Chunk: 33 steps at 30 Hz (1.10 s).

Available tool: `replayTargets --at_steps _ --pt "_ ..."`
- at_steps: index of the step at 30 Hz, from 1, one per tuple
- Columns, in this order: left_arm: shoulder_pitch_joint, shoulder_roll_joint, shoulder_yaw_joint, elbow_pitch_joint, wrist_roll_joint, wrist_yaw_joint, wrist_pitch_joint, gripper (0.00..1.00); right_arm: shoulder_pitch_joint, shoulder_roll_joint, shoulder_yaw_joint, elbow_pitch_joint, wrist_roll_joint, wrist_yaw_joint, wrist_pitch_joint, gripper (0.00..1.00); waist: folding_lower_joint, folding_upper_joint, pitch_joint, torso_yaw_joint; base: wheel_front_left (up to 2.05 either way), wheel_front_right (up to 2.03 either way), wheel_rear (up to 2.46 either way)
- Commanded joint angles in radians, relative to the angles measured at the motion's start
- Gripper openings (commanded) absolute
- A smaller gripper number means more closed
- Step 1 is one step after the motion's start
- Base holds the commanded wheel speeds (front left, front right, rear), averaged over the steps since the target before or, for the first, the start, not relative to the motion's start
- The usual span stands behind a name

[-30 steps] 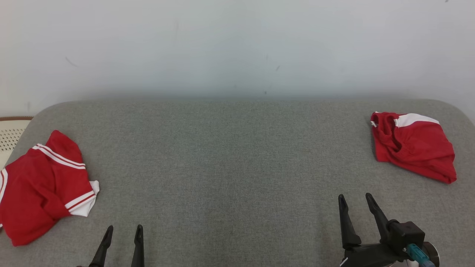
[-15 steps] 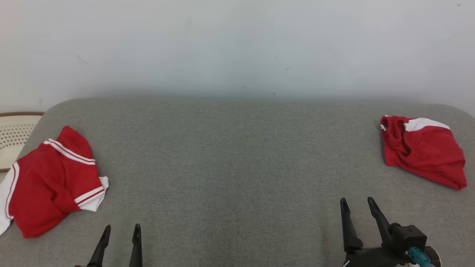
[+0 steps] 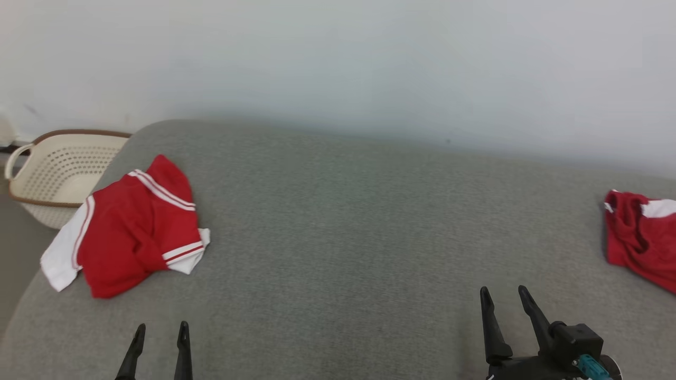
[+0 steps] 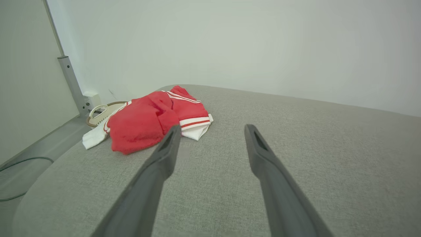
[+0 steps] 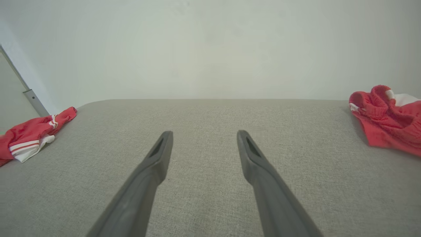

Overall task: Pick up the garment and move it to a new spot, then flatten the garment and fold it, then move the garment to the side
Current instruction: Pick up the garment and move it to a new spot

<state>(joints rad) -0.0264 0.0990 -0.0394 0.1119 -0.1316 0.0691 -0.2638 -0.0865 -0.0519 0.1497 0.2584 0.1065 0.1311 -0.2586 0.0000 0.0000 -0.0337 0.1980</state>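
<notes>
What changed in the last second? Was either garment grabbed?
The head view swung left, bringing more of the basket into it. The striped garment and the other red garment lie untouched on the grey surface. Left gripper and right gripper stayed empty, jaws open.

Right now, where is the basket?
In the head view the basket is at the far left, just off the far-left corner of the cushion, beside the striped garment.

The dark, two-fingered left pincer point(image 3: 161, 328) sits at 7 o'clock in the head view, wide open and empty. The dark, two-fingered right pincer point(image 3: 503, 291) sits at 5 o'clock, wide open and empty too. Both point toward 12 o'clock.
</notes>
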Motion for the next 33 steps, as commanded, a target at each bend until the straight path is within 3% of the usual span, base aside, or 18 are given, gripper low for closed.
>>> replayTargets --at_steps 1,18,33 --pt "0.012 0.009 0.003 0.001 0.0 0.004 -0.001 1.0 0.01 0.002 0.003 0.003 0.007 -0.001 -0.003 1.0 0.0 0.0 -0.005 0.058 0.0 0.0 0.0" --pt "0.028 0.029 -0.005 -0.023 -0.008 0.017 0.022 1.0 0.004 0.002 0.029 0.022 0.034 -0.001 -0.005 1.0 0.0 0.0 -0.018 0.227 0.0 0.0 0.0" --pt "0.022 0.042 -0.009 -0.018 -0.021 0.024 0.025 1.0 -0.003 0.002 0.04 0.025 0.044 -0.001 -0.007 1.0 0.0 0.0 -0.012 0.285 0.0 0.0 0.0"
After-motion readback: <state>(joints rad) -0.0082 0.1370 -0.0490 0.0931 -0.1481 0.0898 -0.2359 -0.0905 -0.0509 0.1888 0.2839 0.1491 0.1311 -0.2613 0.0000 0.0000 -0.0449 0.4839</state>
